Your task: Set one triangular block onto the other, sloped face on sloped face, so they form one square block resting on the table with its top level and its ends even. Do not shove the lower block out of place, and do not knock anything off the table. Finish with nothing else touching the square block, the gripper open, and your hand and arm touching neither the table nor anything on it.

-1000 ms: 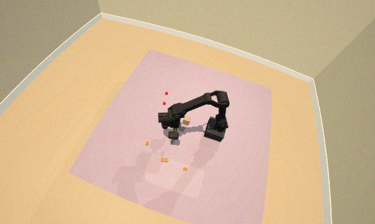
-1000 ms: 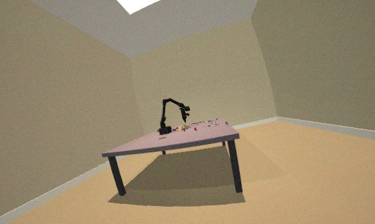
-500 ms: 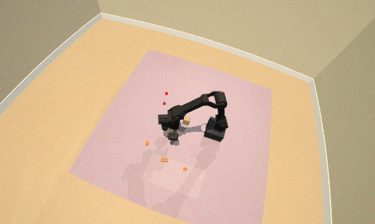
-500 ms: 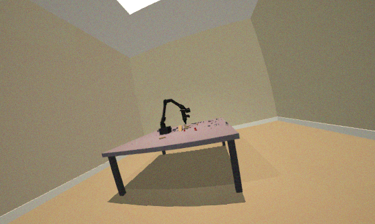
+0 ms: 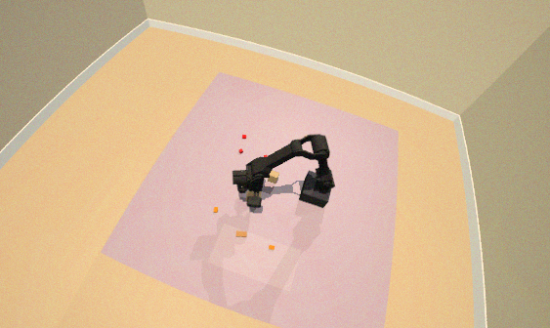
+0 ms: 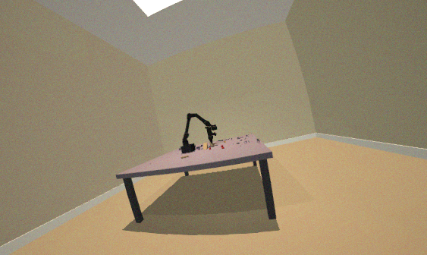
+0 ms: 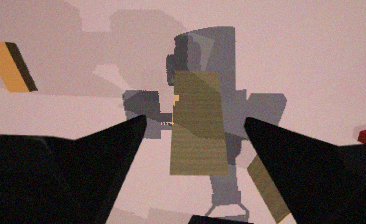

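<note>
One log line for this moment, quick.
phase: approach | gripper: open, empty, above tan triangular block | second triangular block: apart, on table | stack: not done

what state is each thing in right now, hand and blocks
hand: open, holding nothing, poised above the nearer tan block
nearer tan block: on the table between the fingers, not gripped
second tan block: on the table, apart, not stacked
orange block: lying on the table, untouched

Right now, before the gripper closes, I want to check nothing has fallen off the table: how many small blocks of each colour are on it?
Tan triangular blocks: 2
Red blocks: 3
Orange blocks: 3
Total: 8
</note>
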Motion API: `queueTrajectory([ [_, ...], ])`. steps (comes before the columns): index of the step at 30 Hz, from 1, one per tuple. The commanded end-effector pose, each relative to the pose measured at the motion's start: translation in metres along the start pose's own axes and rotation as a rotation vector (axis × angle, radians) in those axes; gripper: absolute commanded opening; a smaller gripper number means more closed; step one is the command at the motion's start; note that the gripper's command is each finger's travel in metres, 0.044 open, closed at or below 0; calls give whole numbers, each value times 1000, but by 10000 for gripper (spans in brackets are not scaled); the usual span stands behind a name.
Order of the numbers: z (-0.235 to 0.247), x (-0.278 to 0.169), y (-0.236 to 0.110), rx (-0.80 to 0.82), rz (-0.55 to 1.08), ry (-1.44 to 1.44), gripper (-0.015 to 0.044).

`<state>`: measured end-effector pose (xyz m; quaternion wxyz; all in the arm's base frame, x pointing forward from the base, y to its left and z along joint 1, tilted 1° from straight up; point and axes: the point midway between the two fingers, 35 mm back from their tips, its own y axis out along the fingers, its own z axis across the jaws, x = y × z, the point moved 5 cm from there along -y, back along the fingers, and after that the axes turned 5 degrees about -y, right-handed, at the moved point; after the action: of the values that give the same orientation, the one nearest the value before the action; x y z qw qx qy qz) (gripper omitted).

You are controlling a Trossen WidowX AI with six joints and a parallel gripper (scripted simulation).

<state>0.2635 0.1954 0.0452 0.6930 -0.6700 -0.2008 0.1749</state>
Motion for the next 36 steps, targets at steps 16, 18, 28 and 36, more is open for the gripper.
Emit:
queueTrajectory([
  [16,-2,-7,30,5,7,-1,440],
  [18,-2,-7,30,5,7,-1,414],
  [28,-2,-7,30,5,7,-1,190],
  [36,-2,-7,30,5,7,-1,78],
])
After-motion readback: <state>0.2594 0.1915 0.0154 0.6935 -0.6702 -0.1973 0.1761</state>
